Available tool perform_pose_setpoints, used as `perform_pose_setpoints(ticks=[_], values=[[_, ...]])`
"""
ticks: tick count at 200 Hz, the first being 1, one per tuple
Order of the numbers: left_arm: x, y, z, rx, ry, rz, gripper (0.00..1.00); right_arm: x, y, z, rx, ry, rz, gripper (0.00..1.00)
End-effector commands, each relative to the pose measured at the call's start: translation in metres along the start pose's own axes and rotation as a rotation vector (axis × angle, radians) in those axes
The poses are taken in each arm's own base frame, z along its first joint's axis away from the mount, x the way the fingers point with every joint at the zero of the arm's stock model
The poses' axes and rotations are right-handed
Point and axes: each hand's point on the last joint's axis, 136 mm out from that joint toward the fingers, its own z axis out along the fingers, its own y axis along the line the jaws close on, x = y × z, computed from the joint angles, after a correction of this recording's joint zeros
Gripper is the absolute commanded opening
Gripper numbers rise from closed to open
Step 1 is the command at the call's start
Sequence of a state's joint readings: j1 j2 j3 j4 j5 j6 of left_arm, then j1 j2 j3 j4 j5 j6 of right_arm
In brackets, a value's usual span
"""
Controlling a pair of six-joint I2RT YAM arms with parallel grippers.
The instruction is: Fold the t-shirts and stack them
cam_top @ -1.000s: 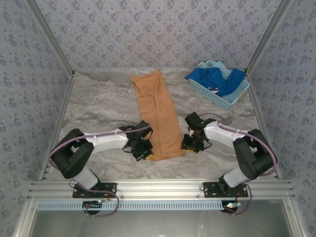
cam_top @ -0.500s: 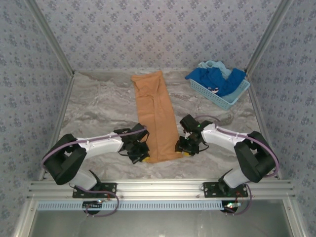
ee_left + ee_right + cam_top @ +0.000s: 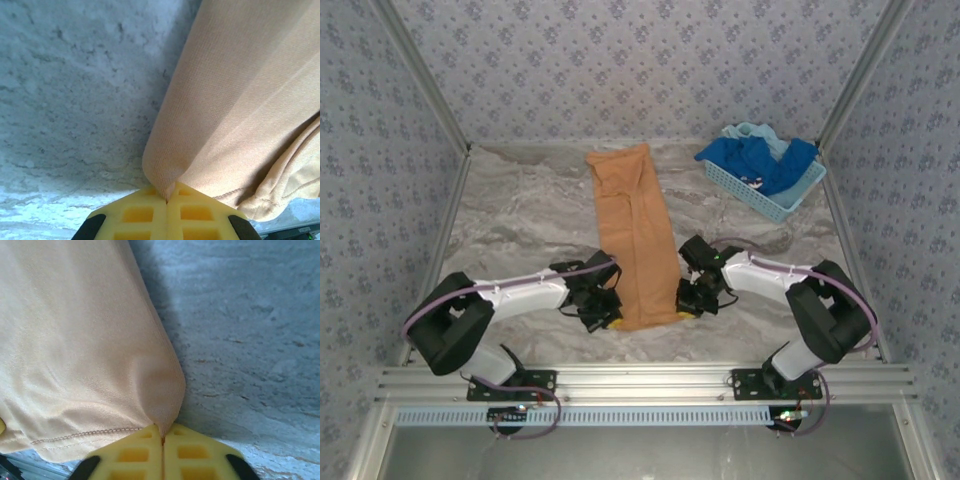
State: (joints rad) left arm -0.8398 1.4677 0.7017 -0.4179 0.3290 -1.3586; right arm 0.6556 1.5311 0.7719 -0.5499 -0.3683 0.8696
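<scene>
**A:** Our right pincer point(image 3: 162, 440) has just moved in from the right and pressed together on the near right corner of the orange-tan t-shirt point(image 3: 75, 340). A second ago it stood partly spread beside the hem.

**B:** And our left pincer point(image 3: 166, 200) stays pinched on the near left corner, so we now hold both.

**A:** The shirt lies as a long strip down the middle of the surface point(image 3: 520, 210).

**B:** We judge the hem is ready to be lifted and carried to about the middle of the shirt. The blue t-shirts point(image 3: 755, 160) wait in the basket point(image 3: 750, 195), far right.
</scene>
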Motion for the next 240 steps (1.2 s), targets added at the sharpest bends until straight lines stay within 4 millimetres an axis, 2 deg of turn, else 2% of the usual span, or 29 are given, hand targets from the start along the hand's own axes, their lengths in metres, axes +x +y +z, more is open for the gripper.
perform_pose_setpoints(ticks=[1,24,42,59,74,129,153,160,182,208,240], values=[[0.016,0.015,-0.006,-0.042,0.040,-0.032,0.00,0.007,0.001,-0.008,0.003,-0.003,-0.007,0.00],[0.025,0.015,-0.010,-0.009,0.053,-0.013,0.00,0.023,-0.002,-0.018,0.026,0.023,-0.031,0.00],[0.025,0.003,-0.019,0.069,0.027,-0.001,0.00,0.030,0.001,-0.027,0.015,0.021,-0.046,0.00],[0.017,-0.011,-0.033,0.131,-0.036,0.007,0.00,0.030,0.007,-0.036,-0.003,0.012,-0.052,0.00],[0.007,-0.020,-0.042,0.169,-0.081,-0.005,0.00,0.020,0.013,-0.044,-0.011,-0.015,-0.048,0.00],[-0.048,-0.054,-0.082,0.307,-0.218,-0.084,0.00,-0.035,0.043,-0.072,-0.050,-0.104,-0.048,0.00],[-0.073,-0.075,-0.097,0.342,-0.232,-0.076,0.00,-0.068,0.059,-0.089,-0.074,-0.146,-0.057,0.00],[-0.080,-0.078,-0.101,0.341,-0.239,-0.072,0.00,-0.080,0.069,-0.097,-0.088,-0.165,-0.068,0.00],[-0.109,-0.085,-0.113,0.342,-0.266,-0.078,0.00,-0.114,0.080,-0.107,-0.102,-0.196,-0.066,0.00],[-0.145,-0.094,-0.116,0.366,-0.275,-0.095,0.00,-0.155,0.096,-0.112,-0.130,-0.222,-0.060,0.00],[-0.196,-0.113,-0.110,0.369,-0.269,-0.087,0.00,-0.204,0.106,-0.096,-0.136,-0.218,-0.028,0.00]])
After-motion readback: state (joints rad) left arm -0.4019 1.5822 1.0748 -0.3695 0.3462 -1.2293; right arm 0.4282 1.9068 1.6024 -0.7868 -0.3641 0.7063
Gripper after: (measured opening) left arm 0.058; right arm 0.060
